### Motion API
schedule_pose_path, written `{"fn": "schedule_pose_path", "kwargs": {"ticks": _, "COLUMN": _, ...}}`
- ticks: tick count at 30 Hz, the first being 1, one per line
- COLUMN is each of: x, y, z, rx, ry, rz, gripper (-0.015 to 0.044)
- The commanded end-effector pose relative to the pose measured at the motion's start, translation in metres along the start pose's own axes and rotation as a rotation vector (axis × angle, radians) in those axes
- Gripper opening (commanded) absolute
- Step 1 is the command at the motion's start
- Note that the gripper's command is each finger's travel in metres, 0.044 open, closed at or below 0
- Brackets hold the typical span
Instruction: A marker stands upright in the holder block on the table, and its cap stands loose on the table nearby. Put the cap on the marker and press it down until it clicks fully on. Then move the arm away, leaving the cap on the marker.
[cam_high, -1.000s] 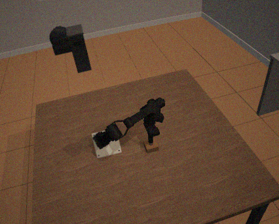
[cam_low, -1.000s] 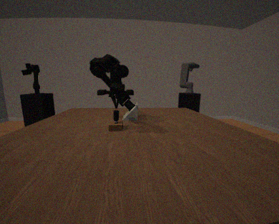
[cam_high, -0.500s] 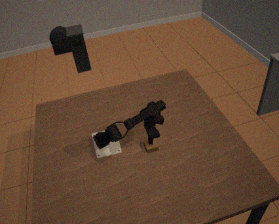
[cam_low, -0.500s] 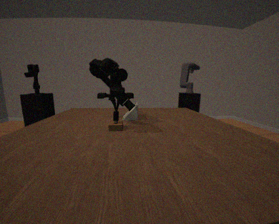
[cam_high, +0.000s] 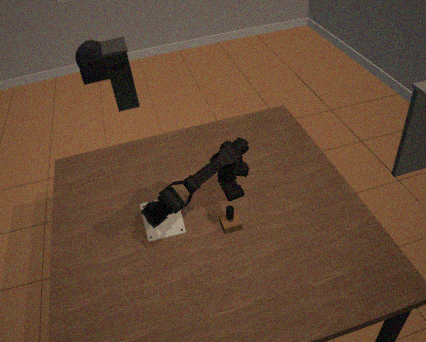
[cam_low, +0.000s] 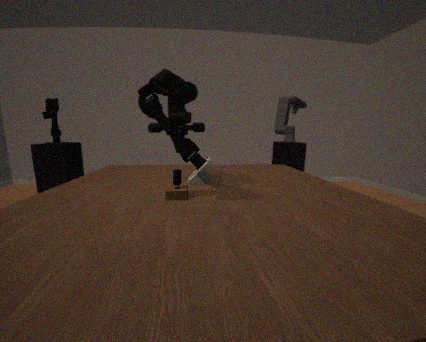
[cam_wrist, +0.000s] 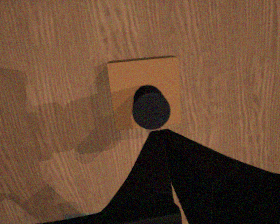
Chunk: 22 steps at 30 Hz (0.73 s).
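Observation:
The marker stands upright in the wooden holder block (cam_high: 231, 228) (cam_low: 172, 195) (cam_wrist: 122, 80). The dark cap (cam_high: 230, 212) (cam_low: 177, 177) (cam_wrist: 151, 111) sits upright over the marker's top, its round blue-grey end facing the wrist camera. A thin paler band shows between cap and block in the exterior view; whether the cap is fully seated cannot be told. My gripper (cam_high: 235, 196) (cam_wrist: 159, 138) is shut with nothing between its fingers. It hangs above and behind the cap. In the wrist view the joined fingertips appear just below the cap's edge; in the top view a gap separates them.
The arm's white base plate (cam_high: 172, 228) (cam_low: 192, 178) is beside the block, to its left in the top view. The wooden table (cam_high: 200, 280) (cam_low: 210, 260) carries both. Other robots on dark pedestals (cam_low: 57, 165) (cam_low: 290, 155) stand beyond the table.

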<state>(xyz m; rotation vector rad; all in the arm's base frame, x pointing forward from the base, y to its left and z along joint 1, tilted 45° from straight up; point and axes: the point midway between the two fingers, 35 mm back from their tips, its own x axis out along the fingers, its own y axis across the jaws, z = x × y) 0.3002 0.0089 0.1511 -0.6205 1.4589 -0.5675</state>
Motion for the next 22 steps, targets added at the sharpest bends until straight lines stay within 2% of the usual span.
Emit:
{"fn": "schedule_pose_path", "kwargs": {"ticks": 1, "x": -0.0267, "y": -0.0011, "z": -0.0026, "rx": -0.015, "ry": -0.023, "rz": 0.011, "gripper": 0.0000}}
{"fn": "schedule_pose_path", "kwargs": {"ticks": 3, "x": -0.0267, "y": -0.0011, "z": -0.0026, "rx": -0.015, "ry": -0.023, "rz": 0.011, "gripper": 0.0000}}
{"fn": "schedule_pose_path", "kwargs": {"ticks": 19, "x": -0.0267, "y": -0.0011, "z": -0.0026, "rx": -0.015, "ry": -0.023, "rz": 0.011, "gripper": 0.0420}}
{"fn": "schedule_pose_path", "kwargs": {"ticks": 20, "x": -0.0267, "y": -0.0011, "z": -0.0026, "rx": -0.015, "ry": -0.023, "rz": 0.011, "gripper": 0.0440}}
{"fn": "schedule_pose_path", "kwargs": {"ticks": 22, "x": -0.0267, "y": -0.0011, "z": -0.0026, "rx": -0.015, "ry": -0.023, "rz": 0.011, "gripper": 0.0440}}
